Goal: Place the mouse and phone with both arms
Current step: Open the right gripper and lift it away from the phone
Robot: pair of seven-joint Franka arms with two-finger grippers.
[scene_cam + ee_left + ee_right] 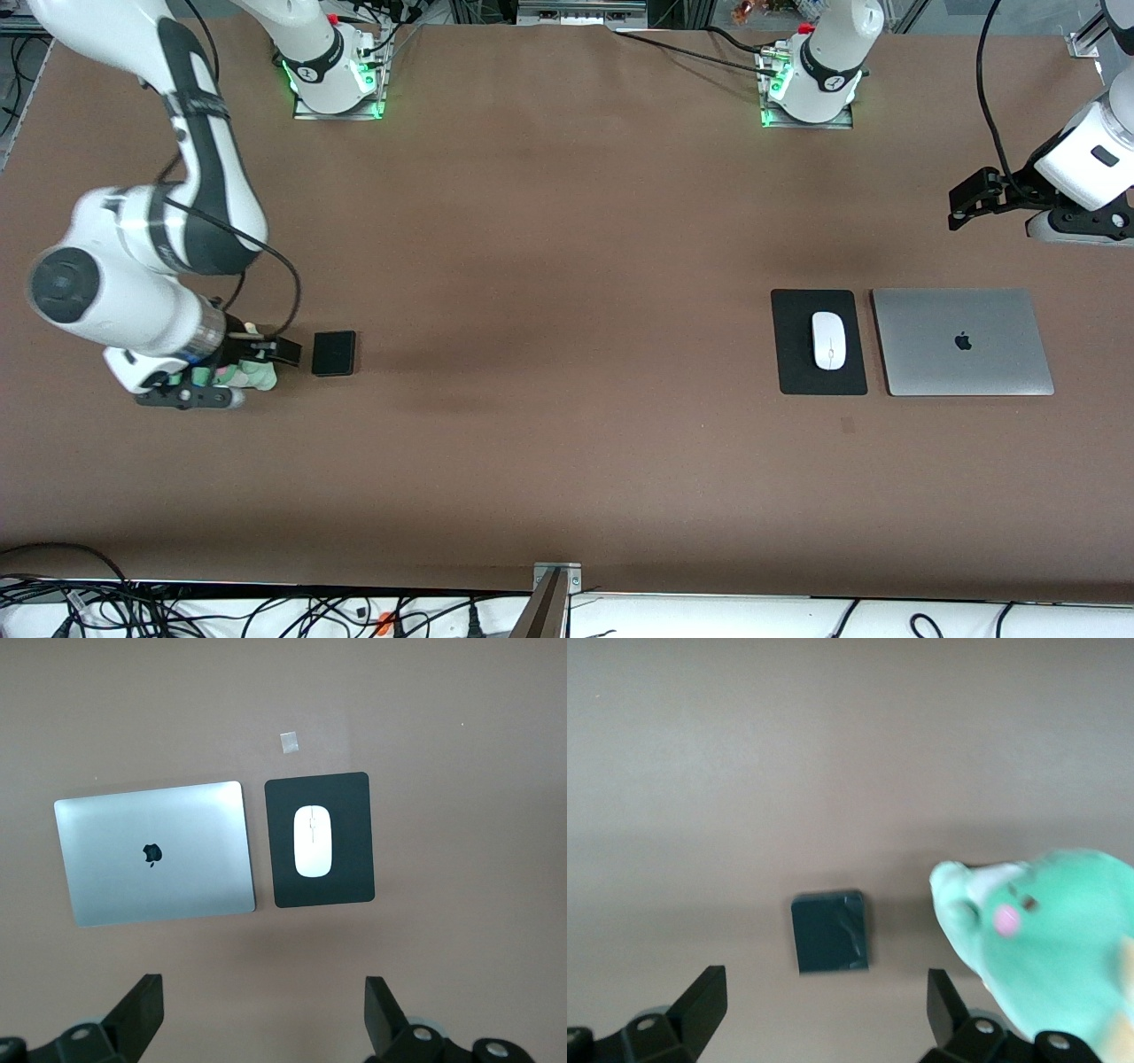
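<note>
Mouse pad (819,342): the black mat whose near edge, level with the laptop's, lies nearest the front camera of the things on the table; flat, toward the left arm's end.
Mouse (829,340): white and oval, lying on the middle of the mouse pad, with a black border showing all round it; the left wrist view shows it (313,841) the same way, a thin line down its middle.
Laptop (963,342): silver, lid closed, logo up, just beside the mouse pad at the left arm's end of the table; a narrow strip of table shows between the two.
Phone (334,354): small black slab with rounded corners, lying flat on the bare table toward the right arm's end, well apart from the mouse pad and laptop.
Soft toy (251,376): mint green with a pink spot, lying by the right gripper, partly under the wrist; it fills one corner of the right wrist view (1050,943).
Right gripper (282,352): raised well over the table, not touching the phone; in the right wrist view its fingers stand spread wide with the phone (829,932) between and ahead of them.
Left gripper (970,202): raised over bare table, fingers wide apart, nothing between them; the laptop and mouse pad lie nearer the front camera than the spot beneath it.
Tape mark (288,742): small pale square on the table near the mouse pad.
</note>
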